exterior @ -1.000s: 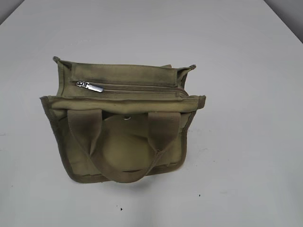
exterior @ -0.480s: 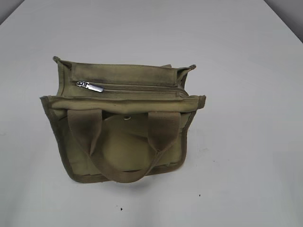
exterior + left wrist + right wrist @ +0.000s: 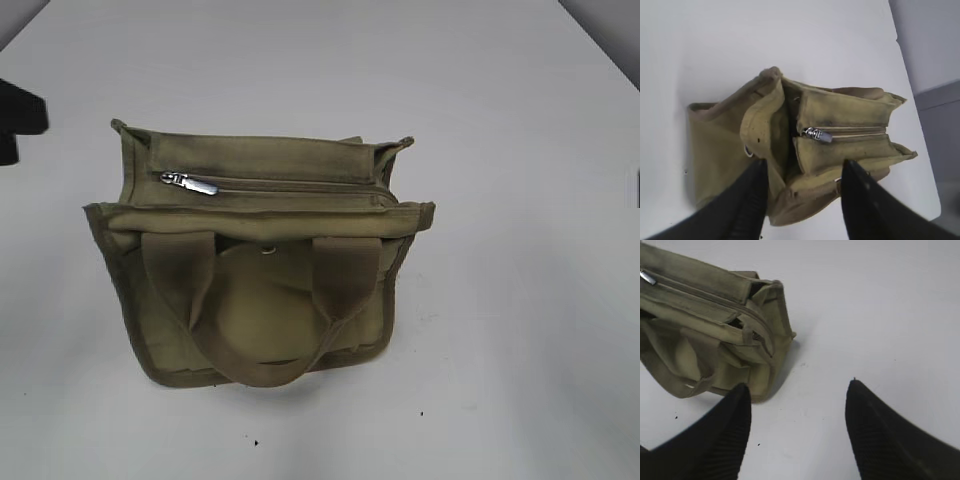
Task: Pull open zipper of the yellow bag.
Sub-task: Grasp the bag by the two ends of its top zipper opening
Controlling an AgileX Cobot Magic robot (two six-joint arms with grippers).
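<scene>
Both claws hang wide and empty, left gripper (image 3: 802, 172) over the yellow bag (image 3: 255, 250) lining up on the closed zipper (image 3: 285, 187), right gripper (image 3: 797, 402) waiting beside it, likely to brace.

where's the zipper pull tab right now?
In the exterior view the pull tab lies at the left end of the zipper on the yellow bag, untouched by either gripper; in the left wrist view it shows above the open fingers.
</scene>
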